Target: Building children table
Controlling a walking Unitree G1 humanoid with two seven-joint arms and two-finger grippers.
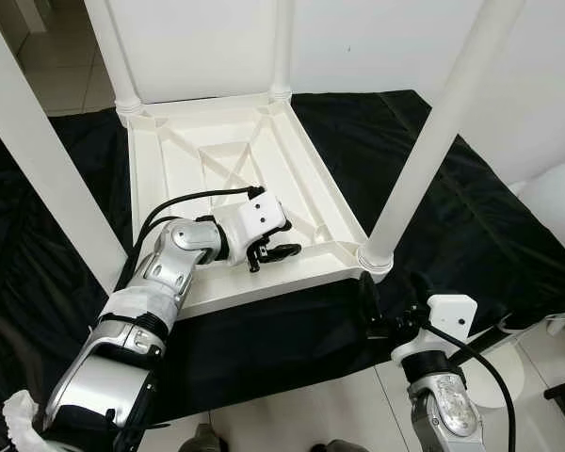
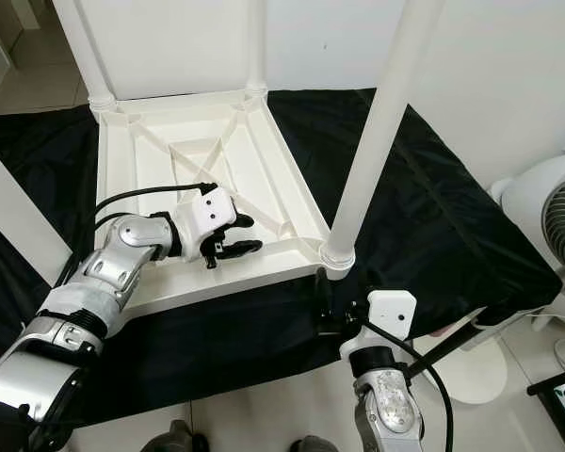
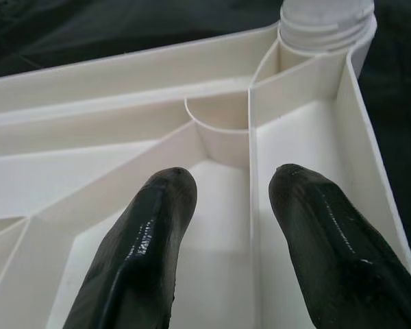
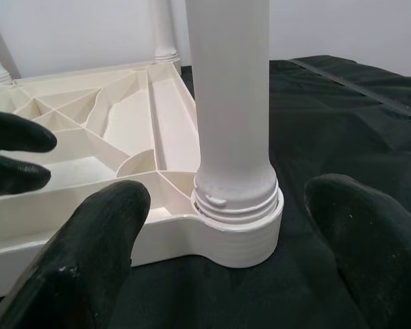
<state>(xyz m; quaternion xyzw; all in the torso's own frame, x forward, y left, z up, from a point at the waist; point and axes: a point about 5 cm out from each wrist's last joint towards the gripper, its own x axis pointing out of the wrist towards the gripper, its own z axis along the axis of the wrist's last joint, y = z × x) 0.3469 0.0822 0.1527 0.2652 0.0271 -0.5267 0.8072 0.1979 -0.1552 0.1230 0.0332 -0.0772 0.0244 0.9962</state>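
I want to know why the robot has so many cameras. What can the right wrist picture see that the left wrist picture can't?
The right wrist view alone shows a whole stretch of the near-right table leg rising from its threaded socket, the black cloth beside it, and the open right gripper facing that leg. The left wrist view alone shows, close up, the curved rib inside the corner, seen past the open left gripper. Both show the white upside-down tabletop and that same corner socket.

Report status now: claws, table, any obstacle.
Left claw open, over upturned table. Right claw open, facing near-right leg in its socket. Black cloth under table. No obstacle seen.
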